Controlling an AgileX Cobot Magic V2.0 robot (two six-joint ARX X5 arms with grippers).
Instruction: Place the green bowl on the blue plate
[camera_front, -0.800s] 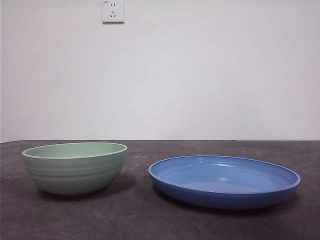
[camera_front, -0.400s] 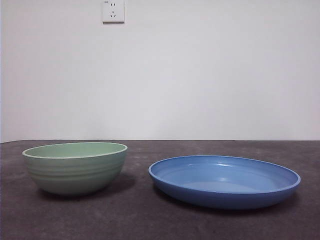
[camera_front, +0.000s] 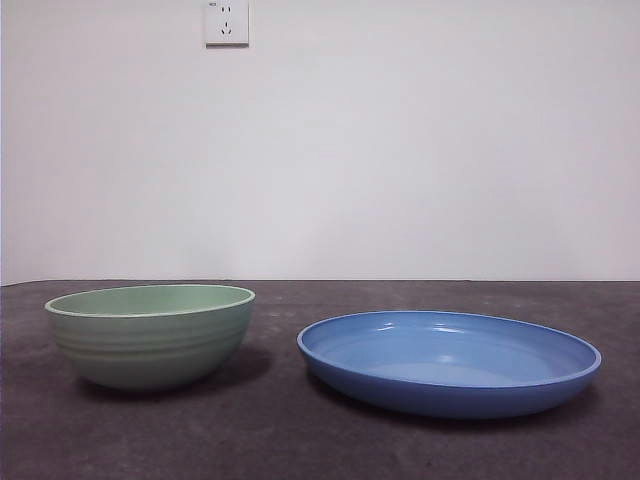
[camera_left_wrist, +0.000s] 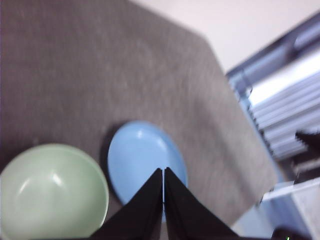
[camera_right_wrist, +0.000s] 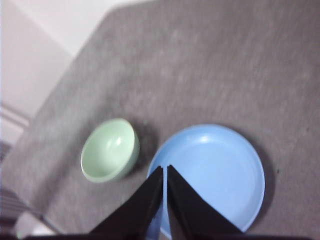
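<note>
The green bowl (camera_front: 150, 335) stands upright and empty on the dark grey table, left of the blue plate (camera_front: 448, 362); a gap of bare table separates them. From high above, the left wrist view shows the bowl (camera_left_wrist: 52, 191) and plate (camera_left_wrist: 141, 160) side by side, with my left gripper (camera_left_wrist: 163, 171) shut and holding nothing. My right gripper (camera_right_wrist: 165, 168) is also shut and empty, hanging high over the plate (camera_right_wrist: 210, 176), the bowl (camera_right_wrist: 110, 149) off to its side. Neither gripper appears in the front view.
A white wall with a power socket (camera_front: 226, 22) rises behind the table. The table's edge and a blue-grey structure (camera_left_wrist: 285, 110) beyond it show in the left wrist view. A pale floor or wall (camera_right_wrist: 30, 60) lies past the table's edge in the right wrist view.
</note>
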